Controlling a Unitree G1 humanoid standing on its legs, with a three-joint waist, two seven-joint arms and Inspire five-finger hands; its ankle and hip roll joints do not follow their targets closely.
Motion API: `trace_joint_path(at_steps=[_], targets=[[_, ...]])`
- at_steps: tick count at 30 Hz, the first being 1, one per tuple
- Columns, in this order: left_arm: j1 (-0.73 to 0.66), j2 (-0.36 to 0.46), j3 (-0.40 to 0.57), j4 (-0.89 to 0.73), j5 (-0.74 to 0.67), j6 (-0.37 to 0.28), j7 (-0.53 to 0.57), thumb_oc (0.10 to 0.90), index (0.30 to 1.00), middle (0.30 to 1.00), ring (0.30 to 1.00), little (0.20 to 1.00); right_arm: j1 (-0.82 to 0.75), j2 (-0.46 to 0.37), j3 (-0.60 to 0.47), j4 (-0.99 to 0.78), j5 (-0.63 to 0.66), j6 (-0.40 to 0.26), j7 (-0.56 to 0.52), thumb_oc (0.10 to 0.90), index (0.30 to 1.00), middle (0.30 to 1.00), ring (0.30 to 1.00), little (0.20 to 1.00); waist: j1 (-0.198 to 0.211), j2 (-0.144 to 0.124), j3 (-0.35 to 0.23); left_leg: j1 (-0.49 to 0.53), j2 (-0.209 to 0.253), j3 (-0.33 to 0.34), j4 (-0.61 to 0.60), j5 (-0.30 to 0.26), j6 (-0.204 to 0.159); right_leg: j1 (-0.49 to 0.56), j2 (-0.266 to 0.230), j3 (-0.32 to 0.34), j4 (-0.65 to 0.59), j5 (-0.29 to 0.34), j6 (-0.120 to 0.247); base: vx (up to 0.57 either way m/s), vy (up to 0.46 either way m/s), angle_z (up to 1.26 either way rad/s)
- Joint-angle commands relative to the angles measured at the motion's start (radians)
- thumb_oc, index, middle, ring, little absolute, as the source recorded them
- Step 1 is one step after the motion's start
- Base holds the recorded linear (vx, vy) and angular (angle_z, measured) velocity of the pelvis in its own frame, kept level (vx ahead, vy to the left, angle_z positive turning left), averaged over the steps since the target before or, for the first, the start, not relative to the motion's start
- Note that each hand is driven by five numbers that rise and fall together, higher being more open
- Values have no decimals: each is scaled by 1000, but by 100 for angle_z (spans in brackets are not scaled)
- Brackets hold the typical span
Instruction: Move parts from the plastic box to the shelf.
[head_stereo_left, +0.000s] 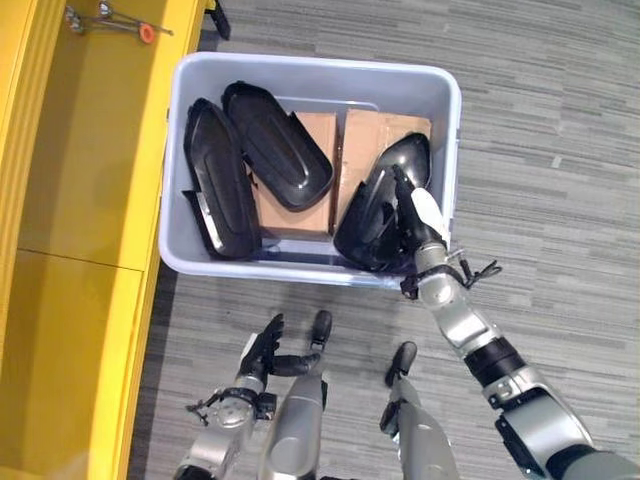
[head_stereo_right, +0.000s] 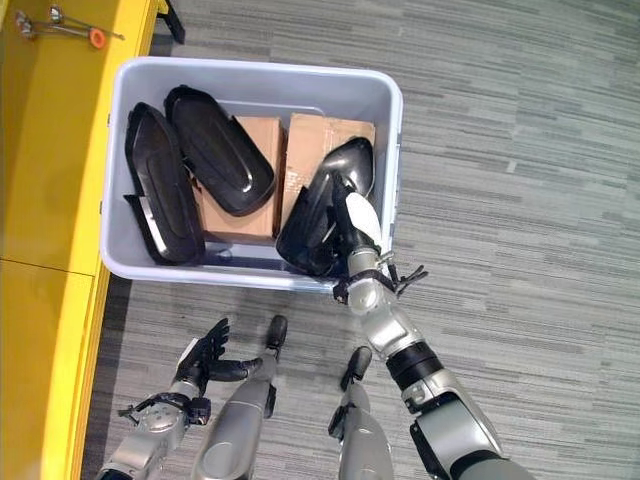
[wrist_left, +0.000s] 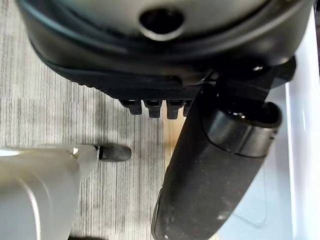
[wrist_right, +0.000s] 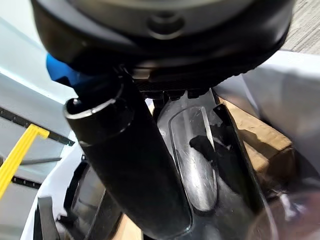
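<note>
Black glossy plastic under my right hand (head_stereo_left: 420, 222) rn, fingers and thumb open around the part (head_stereo_left: 380, 205) at the right end of the plastic box (head_stereo_left: 440, 85), w/ two more parts (head_stereo_left: 250, 160) on cardboard (head_stereo_left: 315, 135) further left. Left hand (head_stereo_left: 262, 352) hangs relaxed, holding nothing, near the floor. Yellow shelf (head_stereo_left: 80, 200) sits just beside the box. Risk imo: slick shell slips or snags the box wall on the lift.

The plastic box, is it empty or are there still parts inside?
Not empty. The plastic box holds three black parts on cardboard; the right hand is on one.
</note>
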Motion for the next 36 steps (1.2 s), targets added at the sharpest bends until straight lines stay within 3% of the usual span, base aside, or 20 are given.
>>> trace_joint_path(at_steps=[1,11,17,28,36], targets=[[16,44,-20,-53,-41,-52,25,900,1000,1000,1000,1000,-111,3,-24,-25,24,-60,-98,900,1000,1000,1000,1000,0,-23,-65,-10,-26,6,26,-67,22,-25,-74,23,-1,71,18,0,0,0],[-4,34,-53,-45,-34,-46,45,900,1000,1000,1000,1000,-77,67,-8,-10,96,-72,-103,900,1000,1000,1000,1000,1,-19,-51,-46,-36,4,42,-69,28,-44,-80,23,-1,73,21,0,0,0],[-10,29,-69,-32,-40,-34,61,900,1000,1000,1000,1000,-42,129,67,-40,184,-104,-62,900,1000,1000,1000,1000,-2,-30,-46,-54,-39,7,47,-74,34,-49,-82,26,-1,71,22,0,0,0],[-12,33,-77,-31,-33,-29,77,900,1000,1000,1000,1000,-1,155,137,-115,192,-120,-30,900,1000,1000,1000,1000,-10,-45,-43,-62,-38,5,54,-80,36,-51,-82,25,-1,71,25,0,0,0],[-18,36,-93,-27,-40,-37,94,900,1000,1000,1000,1000,-23,156,122,-32,158,-106,-77,900,1000,1000,1000,1000,-7,-42,-34,-85,-45,4,71,-85,40,-57,-84,22,-1,72,29,0,0,0]])
